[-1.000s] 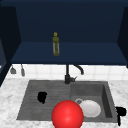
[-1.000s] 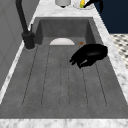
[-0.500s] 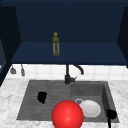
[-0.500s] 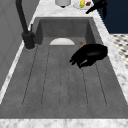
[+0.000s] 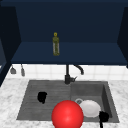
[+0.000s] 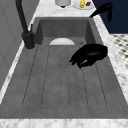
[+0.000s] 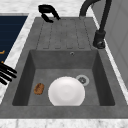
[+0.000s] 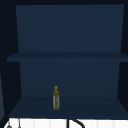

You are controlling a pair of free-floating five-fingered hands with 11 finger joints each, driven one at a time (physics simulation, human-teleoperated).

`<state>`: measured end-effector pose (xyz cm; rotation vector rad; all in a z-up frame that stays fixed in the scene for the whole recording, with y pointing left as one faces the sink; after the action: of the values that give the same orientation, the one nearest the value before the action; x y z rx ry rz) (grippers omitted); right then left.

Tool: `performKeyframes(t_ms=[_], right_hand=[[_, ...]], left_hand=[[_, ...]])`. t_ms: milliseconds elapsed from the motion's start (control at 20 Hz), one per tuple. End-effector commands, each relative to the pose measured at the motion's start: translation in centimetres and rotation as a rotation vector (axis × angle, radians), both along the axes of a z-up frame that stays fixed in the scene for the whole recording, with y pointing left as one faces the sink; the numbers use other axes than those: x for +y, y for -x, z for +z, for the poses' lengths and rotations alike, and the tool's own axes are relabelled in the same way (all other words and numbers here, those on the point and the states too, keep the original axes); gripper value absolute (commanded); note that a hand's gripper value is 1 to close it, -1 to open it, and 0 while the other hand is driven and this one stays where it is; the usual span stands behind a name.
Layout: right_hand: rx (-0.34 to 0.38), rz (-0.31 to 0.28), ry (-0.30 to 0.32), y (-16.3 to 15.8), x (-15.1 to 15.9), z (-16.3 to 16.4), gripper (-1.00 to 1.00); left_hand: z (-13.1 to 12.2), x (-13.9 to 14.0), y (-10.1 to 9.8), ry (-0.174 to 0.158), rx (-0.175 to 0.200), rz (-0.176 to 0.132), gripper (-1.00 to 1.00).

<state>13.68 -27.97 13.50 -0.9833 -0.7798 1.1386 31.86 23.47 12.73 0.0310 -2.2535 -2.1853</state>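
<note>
while the left hand [image 5: 42,97] hangs over the ribbed drainboard [image 6: 62,82], its fingers [image 6: 76,60] are loosely curled, holding nothing, tips pointing toward the faucet [image 6: 26,32] side. whether they touch the drainboard can't be told. nearest thing ahead of those fingers is the faucet; off to their right is the white plate [image 7: 66,91], lying in the basin [image 7: 100,75]: round, plain, glossy, next to the drain [image 7: 82,79]. in the left side view the basin edge cuts the plate to a sliver. a small brown lump [image 7: 39,88] lies in the basin just beside the plate, too blurred to identify. right hand [image 5: 103,116] sits at the basin's front right corner; in the right side view its fingers [image 7: 7,72] are straight and spread, holding nothing, cut off by the picture edge. a red ball [image 5: 67,115] in the front view covers part of the plate and the sink's front rim. an olive bottle [image 8: 56,98] stands upright on the lower shelf [image 8: 87,107] above, label unreadable. items on the counter behind the right hand are too small to make out.
</note>
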Motion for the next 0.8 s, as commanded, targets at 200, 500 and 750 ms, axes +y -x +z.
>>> performKeyframes(t_ms=[200, 500, 750], right_hand=[[0.000, 0.013, -0.015, 0.3, 1.8, -0.1, -1.00], [-0.002, 0.025, -0.059, 0.3, 0.3, 0.1, -1.00], [-0.001, 0.034, -0.115, 0.3, -2.3, 2.1, -1.00]], left_hand=[[0.0, 0.0, 0.0, 0.000, 0.000, 0.000, 0.00], [0.0, 0.0, 0.0, 0.000, 0.000, 0.000, 0.00], [0.0, 0.0, 0.0, 0.000, 0.000, 0.000, 0.00]])
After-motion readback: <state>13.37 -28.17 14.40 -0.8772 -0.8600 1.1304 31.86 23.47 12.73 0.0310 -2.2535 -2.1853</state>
